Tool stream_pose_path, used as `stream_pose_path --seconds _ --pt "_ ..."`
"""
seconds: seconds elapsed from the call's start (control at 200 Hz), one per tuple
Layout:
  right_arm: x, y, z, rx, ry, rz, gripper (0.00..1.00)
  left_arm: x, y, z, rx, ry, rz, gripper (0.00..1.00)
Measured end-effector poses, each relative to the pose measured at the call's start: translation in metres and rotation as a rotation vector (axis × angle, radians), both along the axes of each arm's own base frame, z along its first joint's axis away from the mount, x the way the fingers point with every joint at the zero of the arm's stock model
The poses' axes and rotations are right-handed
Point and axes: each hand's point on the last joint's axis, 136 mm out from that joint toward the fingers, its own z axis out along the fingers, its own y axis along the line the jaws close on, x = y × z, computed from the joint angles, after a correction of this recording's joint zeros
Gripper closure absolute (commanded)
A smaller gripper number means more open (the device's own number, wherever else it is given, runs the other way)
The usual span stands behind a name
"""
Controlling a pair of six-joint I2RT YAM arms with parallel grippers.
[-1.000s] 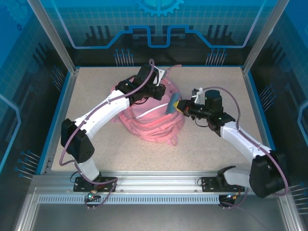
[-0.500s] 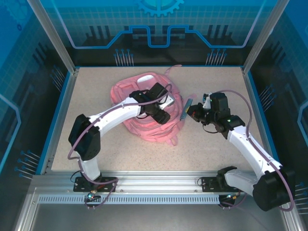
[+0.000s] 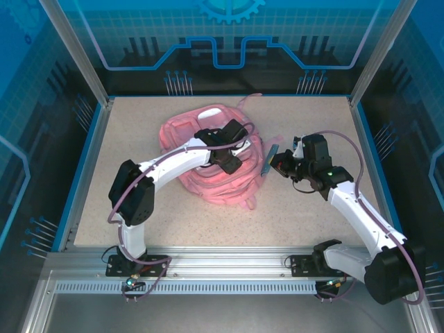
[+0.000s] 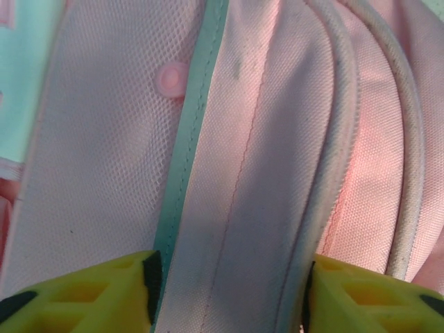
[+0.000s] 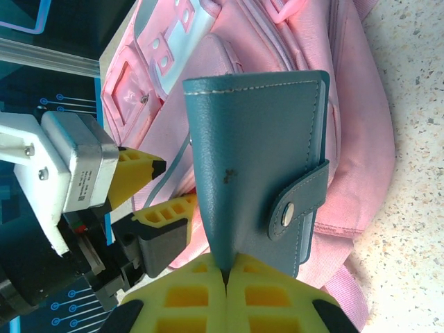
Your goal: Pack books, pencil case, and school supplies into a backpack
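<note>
The pink backpack point(image 3: 182, 132) lies in the middle of the table. My left gripper point(image 3: 233, 157) rests on its right front, open, its yellow fingers point(image 4: 76, 295) set either side of a pale band of backpack point(image 4: 104, 139) fabric. My right gripper point(image 3: 279, 164) hovers just right of the bag, shut on the lower edge of a teal flat case point(image 5: 257, 152) with a snap flap. The case point(image 3: 268, 158) stands edge-up beside the backpack point(image 5: 347, 104). In the right wrist view the left gripper point(image 5: 159, 193) shows beside the case, jaws apart. The books are out of view.
Bare speckled tabletop point(image 3: 312, 118) surrounds the bag. A blue rim and metal frame posts point(image 3: 361, 104) border the table. A pink strap point(image 3: 251, 202) trails off the bag's near side.
My left gripper left the backpack's top edge, swung down onto its right front and widened its jaws. The right gripper drew the teal case slightly right and turned it edge-on.
</note>
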Motion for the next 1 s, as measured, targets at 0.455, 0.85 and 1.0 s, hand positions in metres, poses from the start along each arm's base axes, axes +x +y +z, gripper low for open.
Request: stream_pose_path --seconds 0.455,0.85,1.0 --pt "0.004 0.024 0.028 0.151 -0.075 0.079 0.96 0.008 -0.002 0.015 -0.016 -0.027 0.007 0.90" --pt "0.012 0.071 0.028 0.354 -0.068 0.147 0.96 0.031 -0.001 0.063 -0.206 -0.143 0.176 1.00" --pt "0.023 0.087 0.025 0.406 -0.066 0.155 0.95 0.034 -0.001 0.069 -0.252 -0.144 0.228 1.00"
